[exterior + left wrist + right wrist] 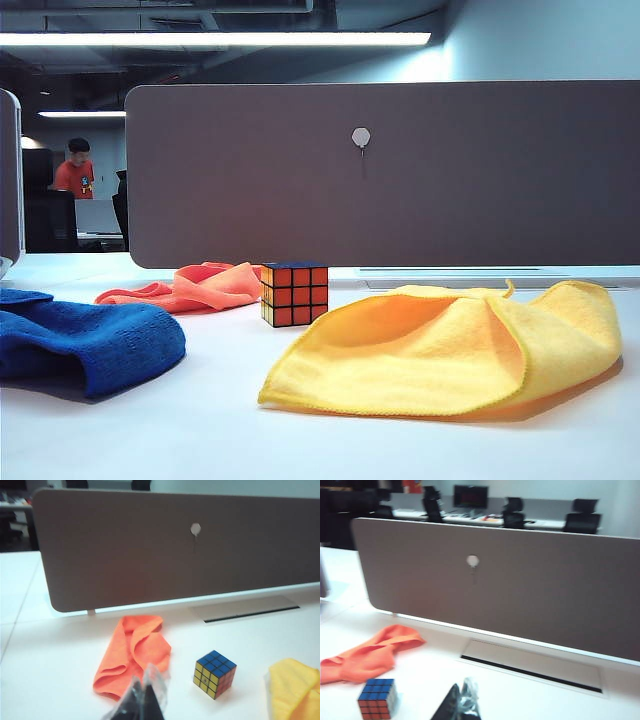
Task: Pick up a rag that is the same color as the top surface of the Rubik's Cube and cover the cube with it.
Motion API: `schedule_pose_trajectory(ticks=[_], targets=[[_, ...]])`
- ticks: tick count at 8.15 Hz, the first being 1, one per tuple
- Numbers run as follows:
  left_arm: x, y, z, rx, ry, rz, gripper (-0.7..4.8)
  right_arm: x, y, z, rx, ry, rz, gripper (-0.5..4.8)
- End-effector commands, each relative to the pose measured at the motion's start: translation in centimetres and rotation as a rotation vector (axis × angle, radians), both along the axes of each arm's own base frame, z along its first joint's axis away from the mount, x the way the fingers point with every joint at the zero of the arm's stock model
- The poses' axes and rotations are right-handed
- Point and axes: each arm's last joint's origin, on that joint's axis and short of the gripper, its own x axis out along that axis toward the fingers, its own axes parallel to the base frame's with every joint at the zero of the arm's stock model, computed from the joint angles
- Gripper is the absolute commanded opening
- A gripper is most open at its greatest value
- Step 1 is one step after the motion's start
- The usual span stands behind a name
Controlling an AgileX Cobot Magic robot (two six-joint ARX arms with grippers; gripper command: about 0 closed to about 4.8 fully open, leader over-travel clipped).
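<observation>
Exterior view: step in hand judged to be the approach; nothing picked up yet. Rubik's Cube [294, 293] stands on the white desk [200, 420], top face dark blue, orange and red sides toward the camera. The rag [85, 340] that matches it, deep blue and fluffy, lies bunched in a low heap, well to the left of the cube and nearer the camera. Orange-pink cloth [190, 286] lies just left of the cube, slightly behind it. Yellow cloth [460, 345] lies spread to the right of the cube, nearer the camera. Neither arm shows here.

Left wrist view: left end effector [145, 697] clenched, fingertips together, empty, hovering above the desk near the orange-pink cloth's near edge, to the left of the cube. Blue rag not in this view.

Right wrist view: right end effector [462, 705] also looks clenched and holds nothing, hanging above bare desk on the side of the cube away from the orange-pink cloth. Cube's blue top is clear here.

Next move, as a judgement: the left end effector is the nearer to the rag; it must release its fingers, swing away from the cube toward the blue heap, and pinch a raised fold. The cloth looks soft and much larger than the cube, so it should drape easily.
</observation>
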Motion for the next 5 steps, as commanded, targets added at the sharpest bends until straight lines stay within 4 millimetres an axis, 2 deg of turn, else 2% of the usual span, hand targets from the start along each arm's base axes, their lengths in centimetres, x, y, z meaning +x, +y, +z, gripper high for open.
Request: schedule_pose_trajectory(ticks=[1, 2, 3, 4, 5], targets=[[0.8, -0.3, 2.1, 0.021, 0.063, -0.068, -0.05, 1.3, 0.2, 2.5, 0.006, 0.101, 0.096, -0.01], [1.5, -0.4, 3.4, 0.073, 0.079, -0.093, -0.05, 2.6, 0.3, 3.1, 0.017, 0.176, 0.174, -0.01], [2.8, -0.7, 4.5, 0.072, 0.11, -0.144, -0.05, 4.4, 0.7, 2.8, -0.016, 0.266, 0.268, -0.01], [4.3, -0.9, 5.5, 0.071, 0.146, -0.163, -0.05, 6.7, 2.7, 1.6, -0.084, 0.363, 0.337, -0.01], [5.8, -1.0, 6.1, 0.072, 0.179, -0.164, -0.05, 8.8, 7.0, -0.1, -0.204, 0.472, 0.367, -0.01]])
